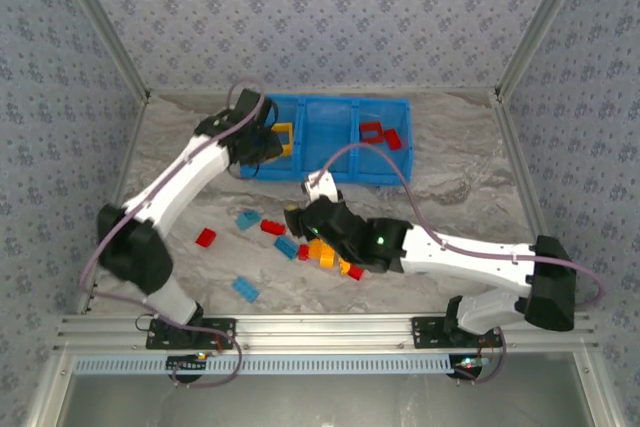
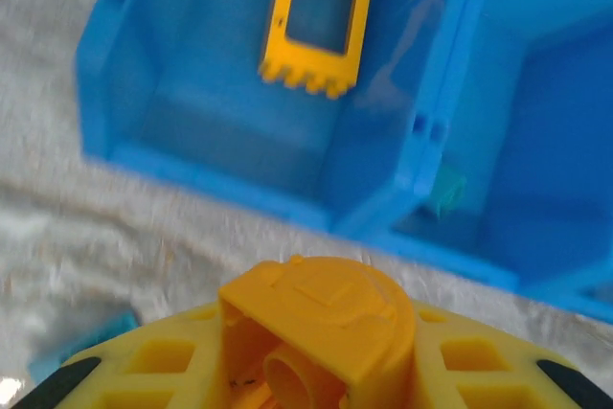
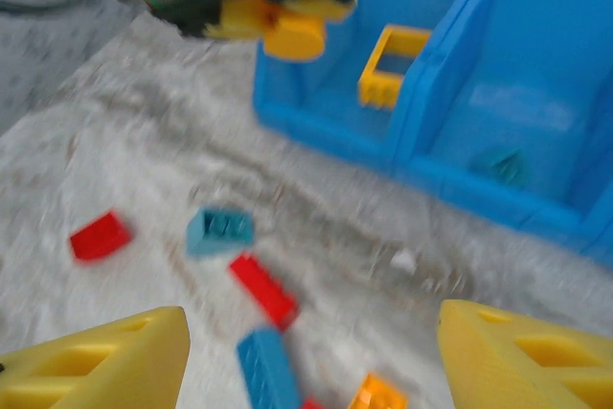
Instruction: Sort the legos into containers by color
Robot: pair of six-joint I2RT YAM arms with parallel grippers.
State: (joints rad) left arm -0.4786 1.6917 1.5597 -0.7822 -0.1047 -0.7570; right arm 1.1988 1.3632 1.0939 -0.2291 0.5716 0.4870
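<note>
The bright blue three-part bin (image 1: 325, 169) stands at the back of the table. Its left compartment holds a yellow frame piece (image 1: 283, 137) (image 2: 316, 21), and its right one holds a red frame (image 1: 372, 130) and a red brick (image 1: 394, 139). My left gripper (image 1: 262, 143) (image 2: 316, 366) hangs at the left compartment's near wall, shut on a yellow-orange brick (image 2: 326, 304). My right gripper (image 1: 298, 219) (image 3: 311, 361) is open high over loose bricks. A red brick (image 3: 263, 289), a blue one (image 3: 263, 371) and an orange one (image 3: 378, 395) lie on the table well below its fingers.
Loose on the marbled table lie a red brick (image 1: 205, 238), blue bricks (image 1: 247, 218) (image 1: 245, 289), and an orange, yellow and red cluster (image 1: 335, 262) beside the right arm. A small teal piece (image 2: 442, 191) sits in the middle compartment. Patterned walls enclose the table.
</note>
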